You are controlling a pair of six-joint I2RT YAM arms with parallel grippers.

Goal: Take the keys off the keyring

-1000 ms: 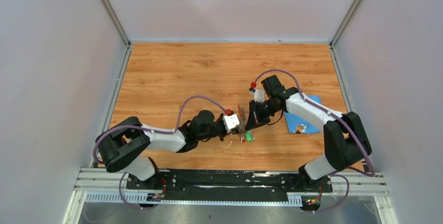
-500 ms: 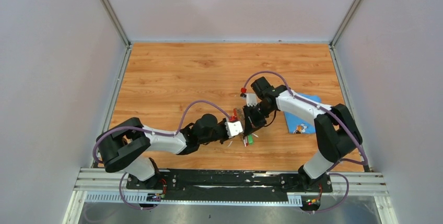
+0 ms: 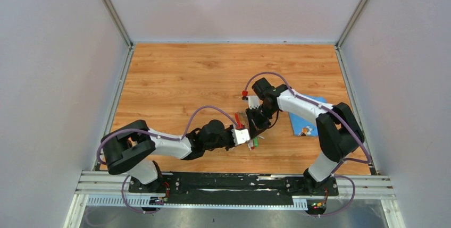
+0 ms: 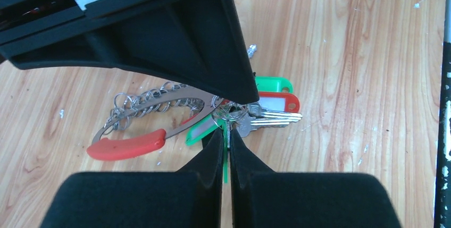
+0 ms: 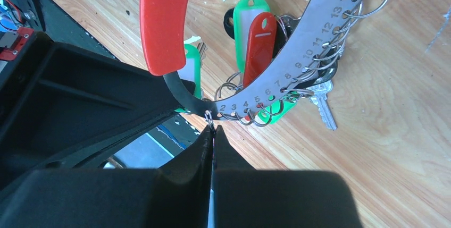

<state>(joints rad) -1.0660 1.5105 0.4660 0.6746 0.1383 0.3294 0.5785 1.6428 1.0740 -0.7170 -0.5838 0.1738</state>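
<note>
The keyring is a silvery numbered band (image 5: 303, 47) with small wire rings and a red curved part (image 5: 162, 20). It also shows in the left wrist view (image 4: 159, 112) and, small, between both grippers in the top view (image 3: 245, 119). The keys (image 5: 256, 44) hang from it with green and red caps, low over the wood (image 4: 274, 103). My right gripper (image 5: 213, 127) is shut on a small wire ring at the band's end. My left gripper (image 4: 226, 135) is shut on a green-capped key, seen edge on. Both grippers meet at the table's middle, left (image 3: 243, 135), right (image 3: 255, 124).
A blue cloth piece (image 3: 314, 124) with a small orange item lies on the wooden table (image 3: 186, 74) to the right of the grippers. Metal rails (image 3: 234, 183) run along the near edge. Grey walls close the sides and back.
My left gripper has moved a little nearer, up to the keys. My right gripper has shifted slightly nearer with the keyring. The two grippers are still close together.
</note>
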